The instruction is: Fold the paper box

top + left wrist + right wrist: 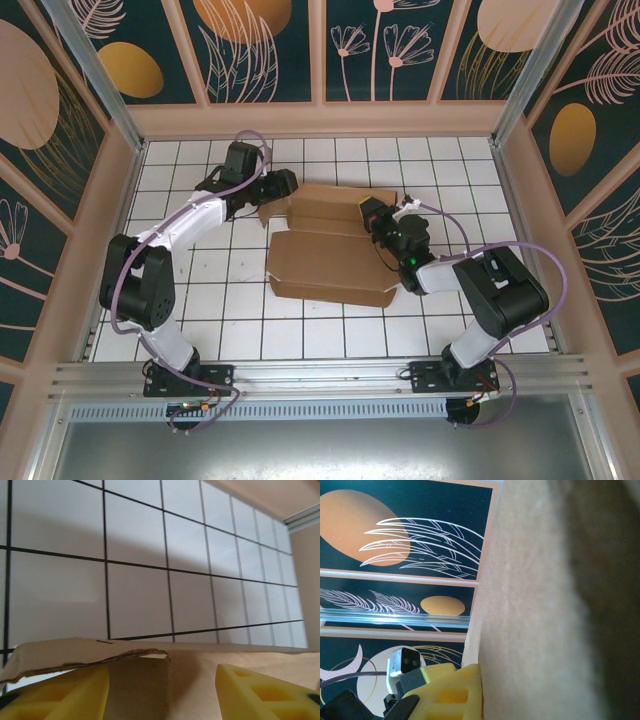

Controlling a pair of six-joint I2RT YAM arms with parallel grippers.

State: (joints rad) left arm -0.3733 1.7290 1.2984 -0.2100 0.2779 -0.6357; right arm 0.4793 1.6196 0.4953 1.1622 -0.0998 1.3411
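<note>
At mid-frame of the top view, found box (330, 265) partly folded, long axis running left to right, right end dipping slightly toward the lower edge. Saw left gripper (280, 189) at its upper-left corner, jaws partly open, straddling a flap edge without clamping it. Saw right gripper (378, 225) at the right end, pinched tight on a box wall.

No text, label, brand, number or sign can be read anywhere. The paper box (330, 265) shows plain brown cardboard, the desk (200, 285) only a grid of black lines, and the wall panels (265, 50) along the top of the frame only leaf and oval drawings.
</note>
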